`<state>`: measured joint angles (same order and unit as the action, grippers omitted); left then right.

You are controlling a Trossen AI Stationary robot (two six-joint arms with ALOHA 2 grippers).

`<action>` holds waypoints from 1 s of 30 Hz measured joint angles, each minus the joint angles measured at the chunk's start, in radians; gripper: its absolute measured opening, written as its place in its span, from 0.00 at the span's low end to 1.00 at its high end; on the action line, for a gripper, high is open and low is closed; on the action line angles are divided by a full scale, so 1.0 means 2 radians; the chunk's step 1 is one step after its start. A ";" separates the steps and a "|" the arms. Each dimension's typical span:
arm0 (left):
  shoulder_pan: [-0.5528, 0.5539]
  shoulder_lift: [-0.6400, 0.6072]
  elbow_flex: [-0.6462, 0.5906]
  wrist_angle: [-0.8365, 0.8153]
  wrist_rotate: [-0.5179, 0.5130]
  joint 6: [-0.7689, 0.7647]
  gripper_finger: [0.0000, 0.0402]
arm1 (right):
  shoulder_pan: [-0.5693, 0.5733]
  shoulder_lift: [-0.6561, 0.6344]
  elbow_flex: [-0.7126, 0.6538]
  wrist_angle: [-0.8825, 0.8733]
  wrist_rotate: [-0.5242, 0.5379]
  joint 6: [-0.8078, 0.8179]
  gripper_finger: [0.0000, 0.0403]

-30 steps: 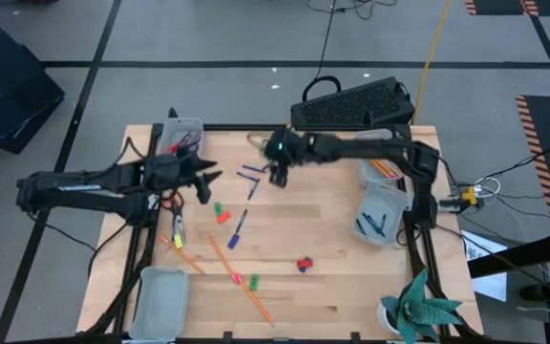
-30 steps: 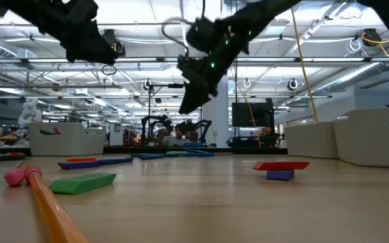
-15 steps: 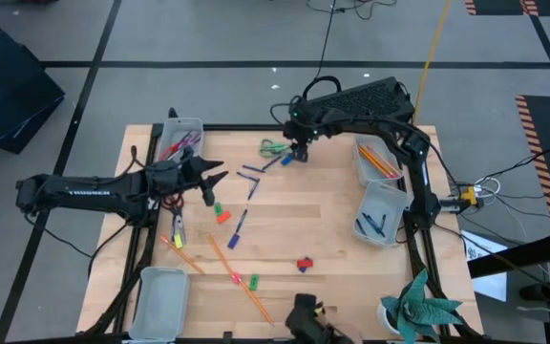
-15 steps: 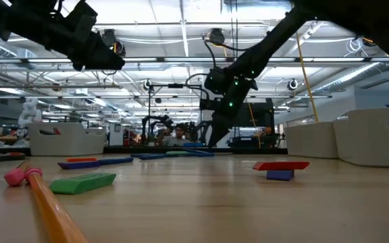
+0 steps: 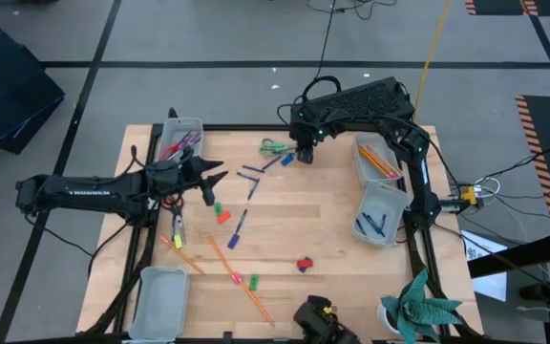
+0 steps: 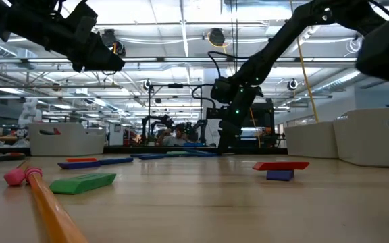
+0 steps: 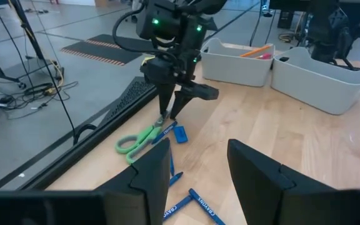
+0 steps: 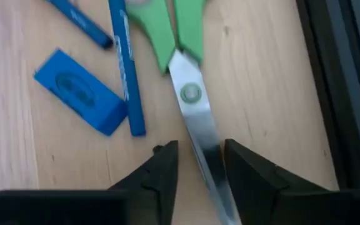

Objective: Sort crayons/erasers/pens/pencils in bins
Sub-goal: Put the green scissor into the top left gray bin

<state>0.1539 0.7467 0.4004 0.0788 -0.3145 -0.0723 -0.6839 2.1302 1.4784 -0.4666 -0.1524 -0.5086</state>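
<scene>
The right gripper (image 5: 304,156) is low over the far edge of the tabletop (image 5: 332,239), its fingers (image 8: 161,172) narrowly parted and straddling the steel blade of the green-handled scissors (image 8: 186,75), holding nothing as far as can be seen. Scissors belong to none of the sorted kinds, but a good grasp here probably means closing on the blade, not on the blue pen (image 8: 125,69) or the flat blue eraser (image 8: 80,94) just beside it, coming straight down so one finger does not ride up on the blade. These three lie nearly touching, and the black frame rail (image 8: 333,81) runs close by on the scissors' other side, leaving little room to spread. The left gripper (image 5: 203,182) hovers open near the left edge, above scattered crayons (image 5: 220,212) and more pens (image 5: 250,176). Orange pencils (image 5: 242,282) lie toward the near edge. Of the bins (image 5: 382,212), two stand along the right edge, one at the far left corner and one at the near left corner.
</scene>
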 joint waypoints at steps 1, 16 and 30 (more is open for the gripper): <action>0.000 0.000 0.000 0.000 0.000 0.000 0.41 | 0.004 -0.001 0.000 -0.011 0.016 -0.002 0.26; -0.001 0.000 0.000 -0.001 0.006 -0.022 0.41 | 0.063 -0.039 -0.003 -0.209 0.100 0.036 0.11; -0.007 0.000 0.001 -0.018 0.040 -0.011 0.41 | 0.096 -0.095 -0.004 -0.125 0.104 0.154 0.39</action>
<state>0.1409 0.7467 0.4016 0.0430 -0.2355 -0.0946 -0.4922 1.9400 1.4708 -0.7157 0.0546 -0.1999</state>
